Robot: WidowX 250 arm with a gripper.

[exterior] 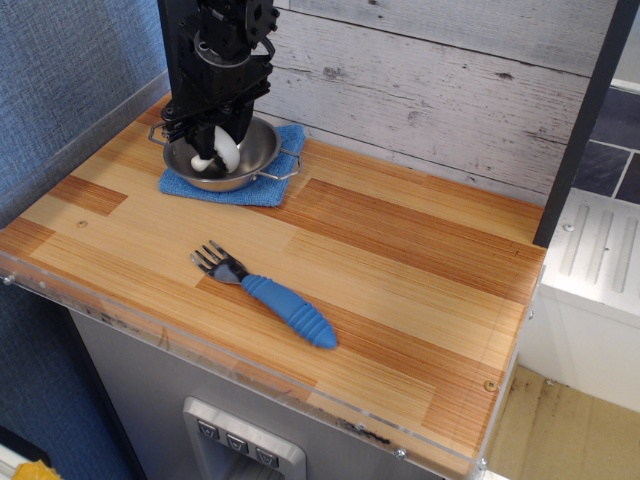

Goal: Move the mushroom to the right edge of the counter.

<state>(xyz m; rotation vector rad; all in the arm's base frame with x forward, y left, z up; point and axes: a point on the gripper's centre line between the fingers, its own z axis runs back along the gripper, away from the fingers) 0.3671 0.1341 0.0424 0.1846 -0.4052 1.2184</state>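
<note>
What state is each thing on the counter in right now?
gripper: over the steel bowl, fingers closed around the mushroom.
mushroom: held between the fingers, still in the bowl, not yet at the right edge.
steel bowl: upright on the blue cloth.
blue cloth: flat under the bowl at the counter's back left.
fork: lying flat mid-counter, blue handle pointing right, untouched.
counter: right side bare.

Bright, even light and sharp focus, with soft sheen on the counter (400, 260).
</note>
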